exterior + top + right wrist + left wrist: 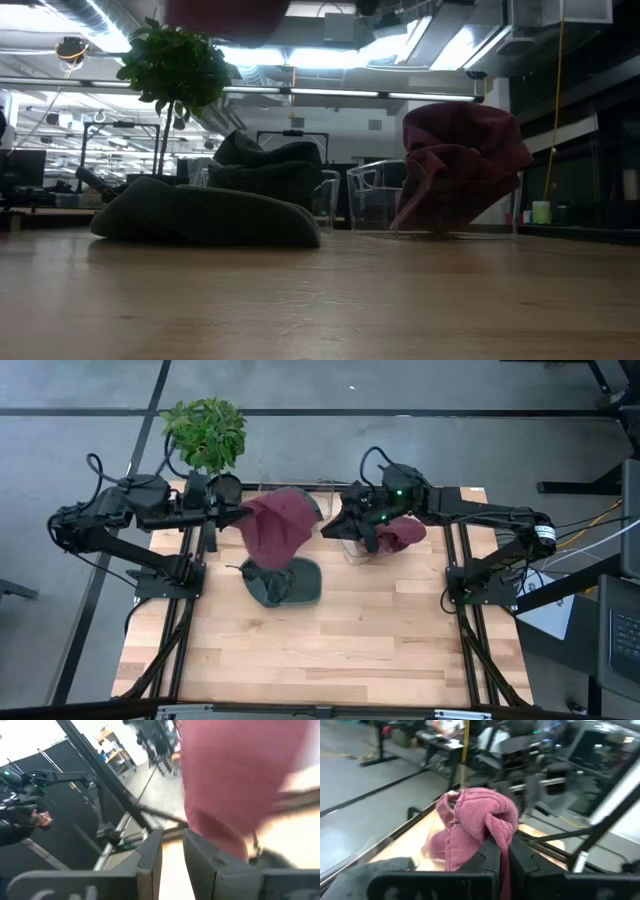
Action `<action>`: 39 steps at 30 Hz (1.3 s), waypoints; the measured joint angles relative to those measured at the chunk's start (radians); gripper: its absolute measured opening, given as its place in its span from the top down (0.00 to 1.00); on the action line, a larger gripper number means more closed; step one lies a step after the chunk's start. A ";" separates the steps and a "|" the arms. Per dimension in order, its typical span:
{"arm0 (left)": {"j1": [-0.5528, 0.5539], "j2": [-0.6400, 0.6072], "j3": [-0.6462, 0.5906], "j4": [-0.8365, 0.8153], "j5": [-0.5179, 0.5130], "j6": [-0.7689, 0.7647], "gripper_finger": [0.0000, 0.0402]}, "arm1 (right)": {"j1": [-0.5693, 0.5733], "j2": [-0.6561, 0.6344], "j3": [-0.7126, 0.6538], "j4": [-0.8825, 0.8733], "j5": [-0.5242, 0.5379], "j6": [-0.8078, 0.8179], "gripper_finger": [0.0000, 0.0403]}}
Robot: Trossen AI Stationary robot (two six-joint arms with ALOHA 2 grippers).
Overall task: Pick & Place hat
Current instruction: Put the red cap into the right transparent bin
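maroon hat (275, 525) in left pincer (243, 517)

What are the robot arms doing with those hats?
The left claw is shut on a dark red hat and holds it up in the air above a grey-green hat lying on the wooden table. The right claw has its fingers a little apart and holds nothing; it sits near another red hat bunched up in a clear container at the back of the table.
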State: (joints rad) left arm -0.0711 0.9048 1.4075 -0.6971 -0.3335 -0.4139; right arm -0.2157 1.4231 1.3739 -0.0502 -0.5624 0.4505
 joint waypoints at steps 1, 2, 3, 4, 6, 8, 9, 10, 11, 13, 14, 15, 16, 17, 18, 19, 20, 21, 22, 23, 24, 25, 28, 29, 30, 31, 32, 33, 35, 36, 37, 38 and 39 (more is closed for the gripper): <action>0.000 0.007 0.000 -0.004 -0.015 -0.012 0.99 | 0.008 0.000 0.000 0.023 0.016 -0.032 0.81; 0.000 0.014 0.000 -0.005 -0.022 -0.017 0.99 | 0.017 0.000 0.000 0.041 0.035 -0.070 0.81; 0.000 0.022 0.000 -0.003 -0.024 -0.018 0.99 | 0.029 0.000 0.000 0.059 0.060 -0.114 0.81; 0.000 0.029 0.000 -0.003 -0.024 -0.018 0.99 | 0.041 0.000 0.000 0.073 0.089 -0.153 0.81; 0.000 0.044 0.000 -0.003 -0.029 -0.022 0.99 | 0.070 0.000 0.013 0.079 0.156 -0.237 0.81; 0.000 0.061 0.000 -0.003 -0.054 -0.038 0.99 | 0.106 0.000 0.033 0.079 0.249 -0.343 0.81; 0.000 0.070 0.000 -0.003 -0.070 -0.047 0.99 | 0.127 0.000 0.044 0.078 0.307 -0.404 0.81; 0.000 0.079 0.000 -0.001 -0.088 -0.057 0.99 | 0.150 0.000 0.051 0.078 0.364 -0.471 0.81; 0.000 0.089 0.000 0.005 -0.104 -0.066 0.99 | 0.173 0.000 0.055 0.075 0.417 -0.543 0.81; 0.000 0.112 0.000 0.035 -0.120 -0.070 0.99 | 0.217 0.000 0.059 0.066 0.527 -0.679 0.81; 0.000 0.123 0.000 0.057 -0.120 -0.067 0.99 | 0.238 0.000 0.060 0.062 0.580 -0.729 0.81; 0.000 0.133 0.000 0.078 -0.119 -0.061 0.99 | 0.255 0.002 0.060 0.060 0.622 -0.768 0.80; 0.000 0.143 0.000 0.103 -0.119 -0.051 0.99 | 0.268 0.007 0.060 0.061 0.658 -0.800 0.80; 0.000 0.153 0.000 0.128 -0.119 -0.040 0.99 | 0.280 0.009 0.061 0.060 0.693 -0.821 0.79; 0.000 0.162 0.000 0.150 -0.119 -0.031 0.99 | 0.288 0.014 0.061 0.059 0.732 -0.831 0.77; 0.000 0.172 0.000 0.169 -0.119 -0.028 0.98 | 0.295 0.020 0.061 0.060 0.772 -0.836 0.75; 0.000 0.181 0.000 0.183 -0.119 -0.028 0.98 | 0.300 0.022 0.061 0.059 0.810 -0.840 0.72; 0.000 0.189 0.000 0.194 -0.119 -0.028 0.98 | 0.304 0.024 0.061 0.058 0.847 -0.844 0.69; 0.000 0.197 0.000 0.204 -0.119 -0.029 0.99 | 0.306 0.024 0.061 0.058 0.879 -0.847 0.66; 0.000 0.203 0.000 0.212 -0.119 -0.029 0.99 | 0.306 0.024 0.061 0.059 0.904 -0.850 0.62; 0.000 0.208 0.000 0.210 -0.118 -0.033 0.99 | 0.306 0.023 0.061 0.061 0.921 -0.850 0.58; 0.000 0.213 0.000 0.208 -0.118 -0.041 0.99 | 0.306 0.023 0.061 0.061 0.940 -0.847 0.55; 0.000 0.229 0.000 0.209 -0.108 -0.060 0.98 | 0.306 0.023 0.061 0.054 1.043 -0.835 0.45; 0.000 0.232 0.000 0.213 -0.094 -0.060 0.98 | 0.306 0.023 0.061 0.044 1.080 -0.831 0.43; 0.000 0.233 0.000 0.222 -0.076 -0.061 0.98 | 0.305 0.023 0.061 0.030 1.118 -0.827 0.42; 0.000 0.234 0.000 0.229 -0.058 -0.062 0.99 | 0.305 0.023 0.061 0.015 1.156 -0.822 0.42; 0.000 0.234 0.000 0.231 -0.040 -0.063 0.99 | 0.305 0.023 0.061 0.006 1.195 -0.818 0.43; 0.000 0.233 0.000 0.231 -0.022 -0.063 0.99 | 0.305 0.023 0.061 0.004 1.231 -0.817 0.45; 0.000 0.233 0.000 0.230 0.013 -0.071 0.98 | 0.305 0.022 0.061 0.012 1.290 -0.822 0.52; -0.002 0.233 0.000 0.230 0.039 -0.074 0.98 | 0.305 0.020 0.061 0.022 1.307 -0.822 0.56; -0.005 0.233 0.000 0.230 0.070 -0.074 0.98 | 0.305 0.018 0.061 0.038 1.322 -0.821 0.60; -0.008 0.233 0.000 0.230 0.103 -0.073 0.98 | 0.302 0.015 0.063 0.044 1.328 -0.818 0.64; -0.009 0.233 0.000 0.230 0.138 -0.073 0.99 | 0.300 0.015 0.070 0.043 1.328 -0.814 0.68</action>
State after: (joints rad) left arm -0.0805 1.1378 1.4071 -0.4668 -0.1952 -0.4870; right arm 0.0838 1.4380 1.4442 -0.0074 0.7652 -0.3636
